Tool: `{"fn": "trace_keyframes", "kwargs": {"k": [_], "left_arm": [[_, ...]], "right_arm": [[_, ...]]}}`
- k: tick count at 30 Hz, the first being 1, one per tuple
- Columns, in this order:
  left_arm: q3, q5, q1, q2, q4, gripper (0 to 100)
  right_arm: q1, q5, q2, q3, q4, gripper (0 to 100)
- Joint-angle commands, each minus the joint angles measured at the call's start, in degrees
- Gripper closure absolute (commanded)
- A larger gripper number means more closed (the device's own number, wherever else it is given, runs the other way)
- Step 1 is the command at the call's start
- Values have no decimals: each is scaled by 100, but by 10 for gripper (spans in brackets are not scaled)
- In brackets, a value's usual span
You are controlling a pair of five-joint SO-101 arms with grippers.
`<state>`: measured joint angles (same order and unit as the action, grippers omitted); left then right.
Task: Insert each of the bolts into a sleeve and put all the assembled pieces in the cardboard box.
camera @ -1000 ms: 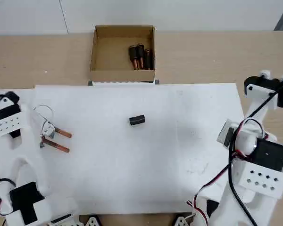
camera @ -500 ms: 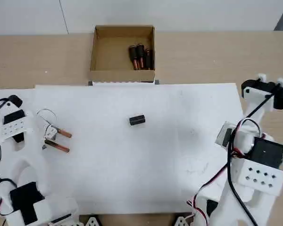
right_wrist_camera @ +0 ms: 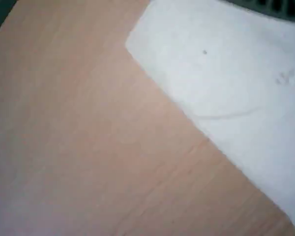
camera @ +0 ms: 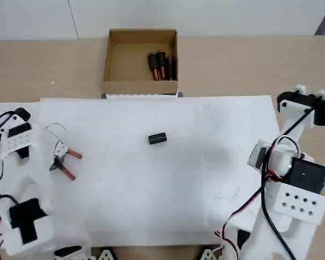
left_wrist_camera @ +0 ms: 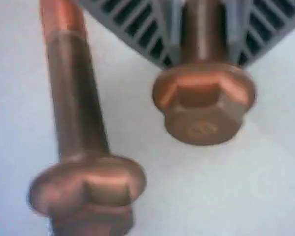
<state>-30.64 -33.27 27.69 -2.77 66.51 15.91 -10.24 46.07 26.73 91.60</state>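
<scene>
Swung steeper than a moment ago, one bolt [camera: 66, 170] sits pinched in the left claw [camera: 58, 161], a second bolt [camera: 73, 154] just beside it, sleeve [camera: 157, 138] well apart.

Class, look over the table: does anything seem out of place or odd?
Nothing spilled or damaged. One mismatch: two bare bolts sit left on the mat, yet just one loose sleeve lies mid-mat.

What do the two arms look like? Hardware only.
Both are white printed plastic with black servo blocks and a white plate drilled with a grid of small holes. The left arm has thin black wires; its gripper has grey ribbed fingers. The right arm carries red, black and white cables.
</scene>
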Motion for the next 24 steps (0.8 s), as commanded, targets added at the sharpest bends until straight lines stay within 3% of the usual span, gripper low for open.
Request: {"fn": "trace_keyframes", "kwargs": {"k": [1, 6, 15, 24], "left_arm": [[207, 9, 88, -281, -35, 994], [699, 26, 62, -273, 176, 994], [2404, 26, -149, -132, 1846, 994], [2607, 35, -897, 1468, 2013, 994]], "right_arm": [[22, -114, 119, -26, -145, 995], [22, -114, 127, -53, -136, 995], [13, -97, 136, -651, -92, 995], [-470, -114, 136, -765, 22, 995]]}}
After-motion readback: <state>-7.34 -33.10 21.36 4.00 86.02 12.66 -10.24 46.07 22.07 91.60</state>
